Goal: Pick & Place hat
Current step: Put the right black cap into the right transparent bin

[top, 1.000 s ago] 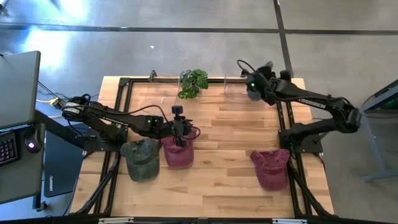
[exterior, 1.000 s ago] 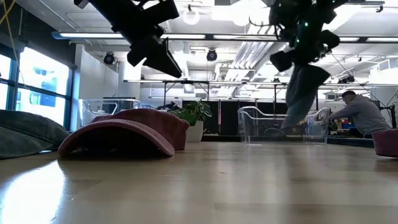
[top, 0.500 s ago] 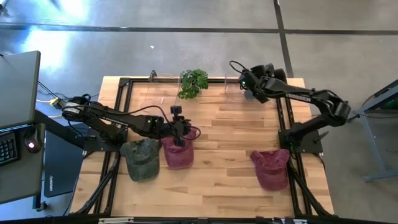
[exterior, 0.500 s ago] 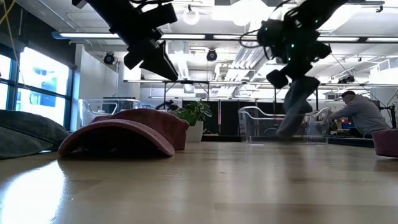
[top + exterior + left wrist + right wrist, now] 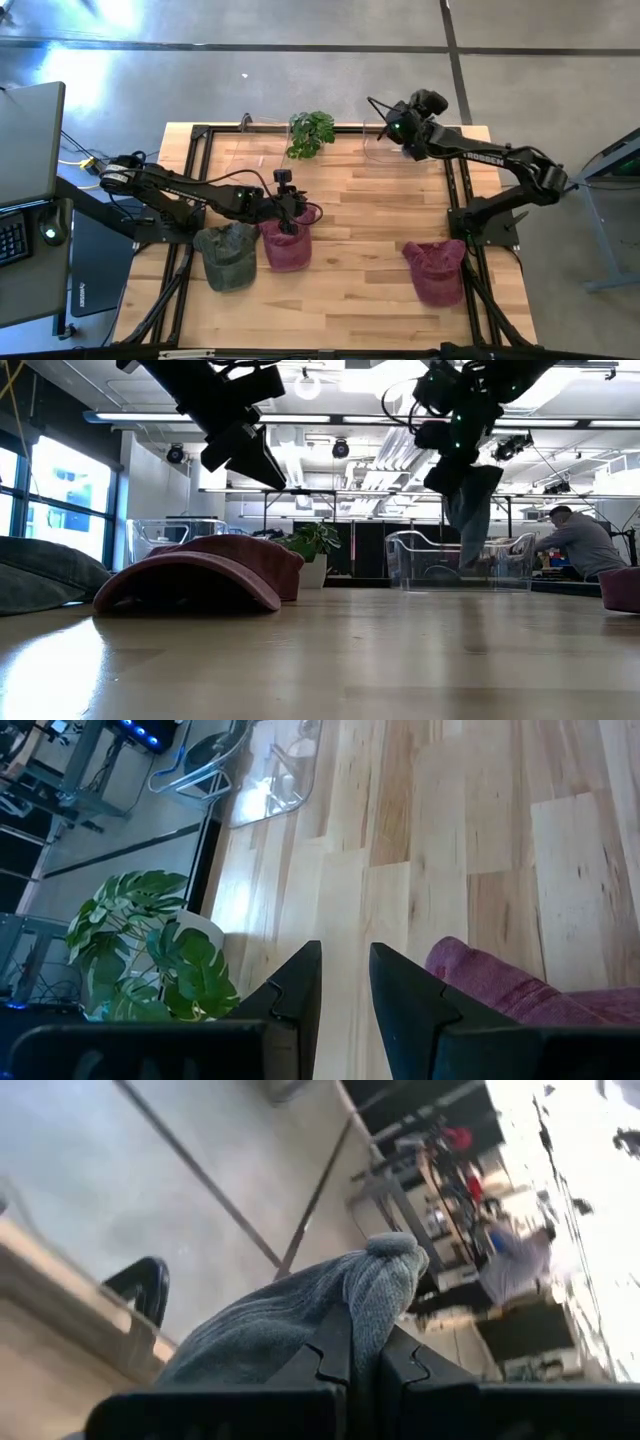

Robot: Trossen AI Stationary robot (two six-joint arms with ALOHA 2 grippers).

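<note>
Two grippers at work: right gripper (image 5: 399,132) clamped on grey hat (image 5: 468,510), held above clear bin (image 5: 460,563); left gripper (image 5: 290,222), fingers narrowly parted, hovered over maroon cap (image 5: 285,246).

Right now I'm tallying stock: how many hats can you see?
4. An olive hat and a maroon hat lie below the left hand, another maroon hat front right, and a grey hat in the right hand. Others may be hidden.
</note>
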